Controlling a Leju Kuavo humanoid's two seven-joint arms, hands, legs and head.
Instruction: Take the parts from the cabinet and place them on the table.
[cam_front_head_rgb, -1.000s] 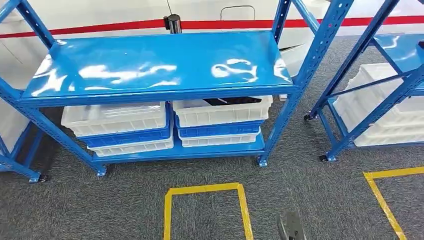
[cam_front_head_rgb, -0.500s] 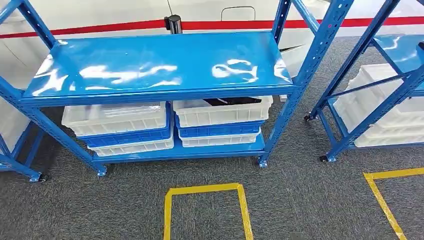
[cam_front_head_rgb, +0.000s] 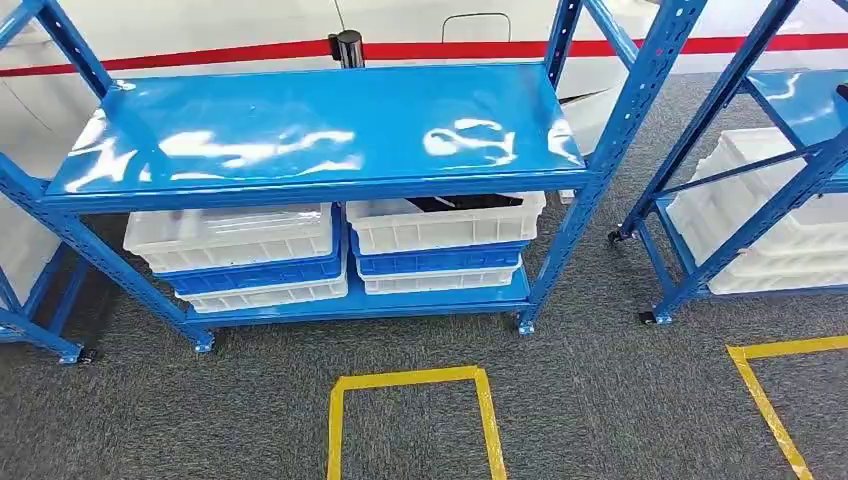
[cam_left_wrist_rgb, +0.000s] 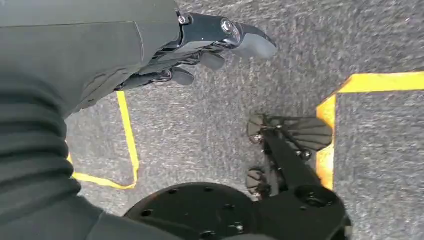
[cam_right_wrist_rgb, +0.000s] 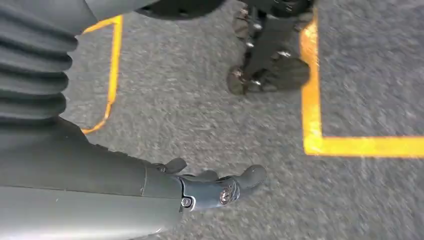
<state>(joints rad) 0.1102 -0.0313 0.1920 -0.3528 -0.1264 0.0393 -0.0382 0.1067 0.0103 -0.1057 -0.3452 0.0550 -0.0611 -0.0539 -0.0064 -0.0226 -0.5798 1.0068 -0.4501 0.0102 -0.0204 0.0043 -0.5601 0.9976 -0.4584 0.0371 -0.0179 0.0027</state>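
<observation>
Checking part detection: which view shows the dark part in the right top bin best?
Head view: the dark part lies in the white bin under the shelf, partly hidden. Both wrist views face carpet, not the rack.

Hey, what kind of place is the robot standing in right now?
Most likely a warehouse or factory stockroom. Blue steel racks on castors hold stacked white and blue plastic bins, and yellow tape boxes mark spots on the grey carpet. A red stripe runs along the white wall behind.

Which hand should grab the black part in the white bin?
Probably the right hand. The black part lies in the white bin, right of the rack's middle. Both it and the left hand hang empty.
</observation>
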